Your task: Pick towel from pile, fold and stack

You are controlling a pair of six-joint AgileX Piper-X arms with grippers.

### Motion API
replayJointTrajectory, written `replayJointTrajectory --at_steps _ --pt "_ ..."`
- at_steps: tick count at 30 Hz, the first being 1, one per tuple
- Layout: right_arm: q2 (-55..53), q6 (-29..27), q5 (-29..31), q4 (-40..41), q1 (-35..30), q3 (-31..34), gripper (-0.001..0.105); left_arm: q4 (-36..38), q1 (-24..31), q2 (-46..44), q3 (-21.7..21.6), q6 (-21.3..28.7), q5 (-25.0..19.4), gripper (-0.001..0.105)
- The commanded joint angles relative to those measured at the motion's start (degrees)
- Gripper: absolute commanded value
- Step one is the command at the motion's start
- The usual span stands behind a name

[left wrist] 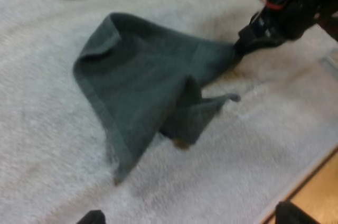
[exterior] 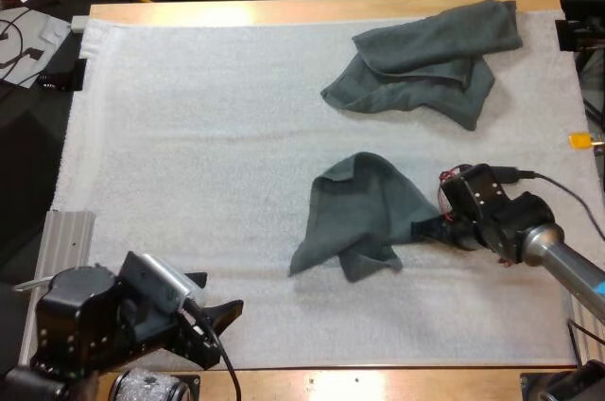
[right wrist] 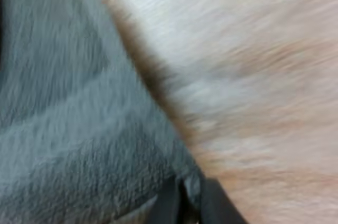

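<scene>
- R fingers (exterior: pixel 427 228) clamped on a corner of the crumpled towel (exterior: pixel 364 212); cloth spreads away from them toward the L side.
- L fingers (exterior: pixel 225 309) apart, empty, well short of it, so R arm's nearer.
- Pile towel (exterior: pixel 425 61) sits beyond R fingers.

Your high view looks down over the worktop (exterior: pixel 312 9); all three views share the towel (exterior: pixel 364 212) at four o'clock; the right wrist sits nearest.
</scene>
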Motion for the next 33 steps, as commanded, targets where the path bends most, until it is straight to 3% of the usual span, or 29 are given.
replayJointTrajectory --at_steps 1,4,7,13,27,33 --pt "-1.87 -2.89 6.12 5.65 -0.1 -0.33 0.0 -1.18 -1.91 1.18 2.13 0.91 0.9 0.062" --pt "-2.59 -3.61 8.15 8.78 -0.2 -0.53 0.0 -3.8 -5.85 3.41 4.25 1.45 0.55 0.062" --pt "-3.11 -3.45 6.53 7.99 -0.03 -0.25 0.0 -2.01 -4.46 2.58 3.97 2.48 -0.78 0.062" --pt "-4.91 -3.65 5.22 11.6 -0.08 0.21 0.0 -4.5 -9.23 7.3 5.56 4.72 -4.12 0.062" --pt "-6.35 -0.78 -5.45 10.37 -0.12 4.48 0.0 -18.45 -26.08 25.51 4.98 5.18 -13.74 0.062" --pt "-5.85 -0.99 -4.5 10.16 0.04 4.08 0.0 -20.88 -26.79 31.39 5.19 5.03 -14.25 0.062"
